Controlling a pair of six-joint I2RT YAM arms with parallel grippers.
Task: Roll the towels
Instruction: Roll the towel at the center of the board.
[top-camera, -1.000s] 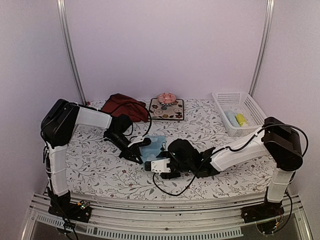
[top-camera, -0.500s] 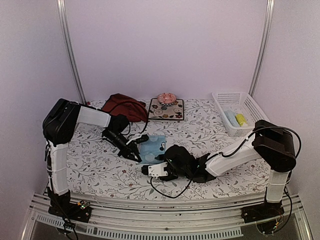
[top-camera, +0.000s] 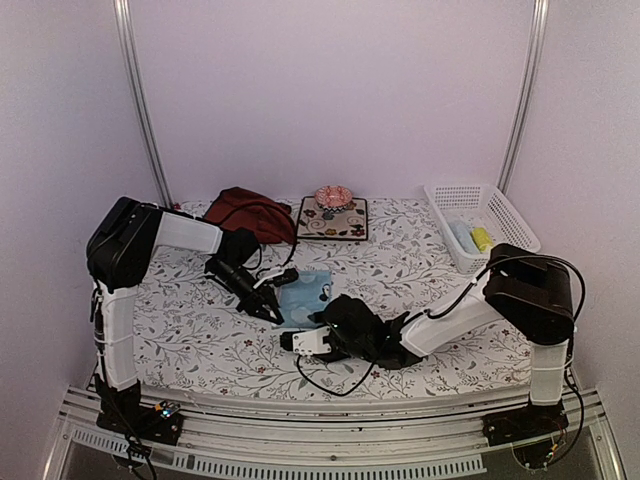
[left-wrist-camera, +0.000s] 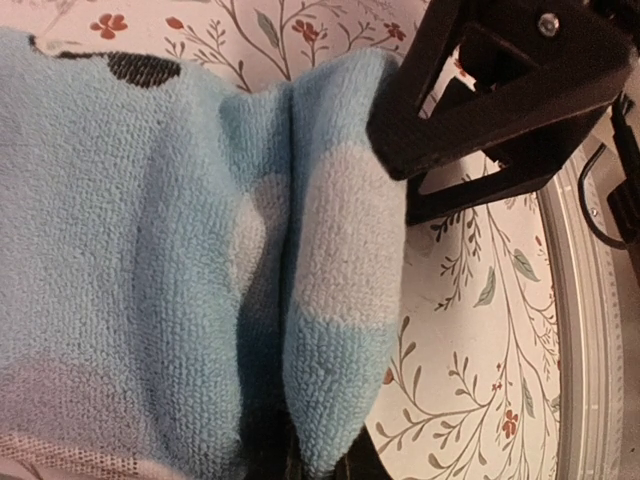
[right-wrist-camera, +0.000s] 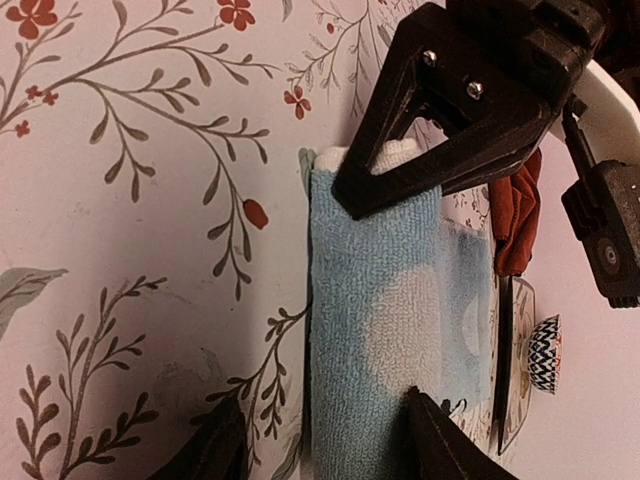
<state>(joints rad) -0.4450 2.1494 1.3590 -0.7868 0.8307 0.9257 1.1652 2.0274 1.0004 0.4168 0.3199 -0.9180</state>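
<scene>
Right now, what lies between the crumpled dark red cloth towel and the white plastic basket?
In the top view, a square dark floral mat bearing a small round pink object lies between the dark red towel and the white basket.

light blue towel (top-camera: 305, 292): light blue terry with paler, whitish round dots and a few black cartoon marks
dark red towel (top-camera: 250, 212): plain dark red
yellow towel (top-camera: 482, 238): plain yellow
pale blue towel (top-camera: 463, 236): plain pale blue
table (top-camera: 190, 325): white covering printed with grey-green leafy sprigs and small red flowers
mat (top-camera: 345, 222): dark ground, pale and reddish floral print
round object (top-camera: 331, 196) on the mat: pink and white top
basket (top-camera: 500, 205): white lattice
left gripper (top-camera: 274, 311): black
right gripper (top-camera: 288, 342): black fingers, white housing behind them
arms (top-camera: 185, 232): white links, black joints
walls (top-camera: 330, 90): pale lilac
</scene>
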